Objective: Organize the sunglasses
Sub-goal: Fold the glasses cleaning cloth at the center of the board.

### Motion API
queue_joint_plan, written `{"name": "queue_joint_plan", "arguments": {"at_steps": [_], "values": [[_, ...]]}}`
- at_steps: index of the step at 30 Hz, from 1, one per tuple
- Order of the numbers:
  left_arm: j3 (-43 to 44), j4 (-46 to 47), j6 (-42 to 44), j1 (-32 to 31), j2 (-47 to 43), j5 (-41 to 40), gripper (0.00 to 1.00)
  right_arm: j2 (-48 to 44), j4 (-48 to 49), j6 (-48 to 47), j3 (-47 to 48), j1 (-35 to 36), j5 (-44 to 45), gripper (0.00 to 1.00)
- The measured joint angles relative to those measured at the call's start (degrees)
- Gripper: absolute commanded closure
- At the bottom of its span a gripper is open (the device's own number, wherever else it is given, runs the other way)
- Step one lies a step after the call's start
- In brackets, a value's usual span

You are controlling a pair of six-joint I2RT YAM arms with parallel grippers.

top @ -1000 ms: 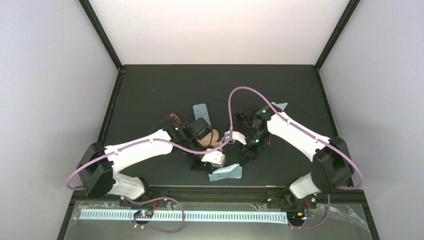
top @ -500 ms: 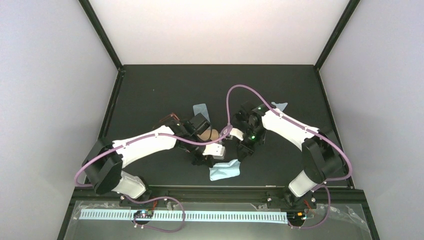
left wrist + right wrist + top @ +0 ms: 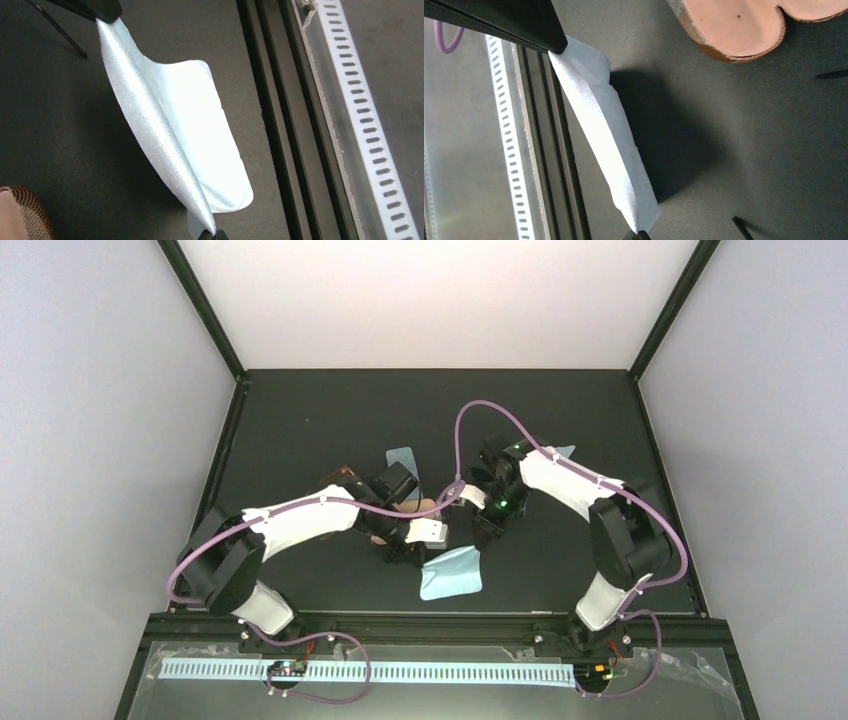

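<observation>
Over the near bench [image 3: 300, 410] we hold a light blue cloth [image 3: 165, 130] taut between left hand [image 3: 212, 234] and right hand [image 3: 636, 234], each pinching an end, reddish-brown sunglasses [image 3: 338, 476] lying beside our left arm [image 3: 300, 520]; folding it next likely needs matched moves.

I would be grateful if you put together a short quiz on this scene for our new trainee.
1. True or false: the left gripper and the right gripper pinch the same light blue cloth.
2. Which object shows at the top of the right wrist view? A) a tan case B) a mug C) a book
3. Fill in: in the top view, the held cloth lies closest to the ____ edge of the table.

Key: 1 true; 2 A; 3 near (the arms' side).
</observation>
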Motion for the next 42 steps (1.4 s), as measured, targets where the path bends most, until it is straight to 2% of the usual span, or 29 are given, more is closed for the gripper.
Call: {"name": "queue_joint_plan", "arguments": {"at_steps": [7,15,25,42], "values": [[0.2,0.0,-0.1,1.1,4.1,-0.4,0.98,1.0,1.8,1.9,1.0,-1.0,1.6,0.99],[0.3,2.0,-3.0,1.3,4.4,-1.3,0.98,1.0,3.5,3.2,0.8,-1.1,2.8,0.99],[1.3,3.5,-4.5,1.0,5.9,-1.4,0.98,1.0,3.1,-0.1,-2.6,-1.1,1.9,0.98],[1.8,1.8,-3.8,-5.0,7.0,-6.3,0.98,2.9,-0.1,-3.2,-3.8,0.0,0.3,0.98]]}}
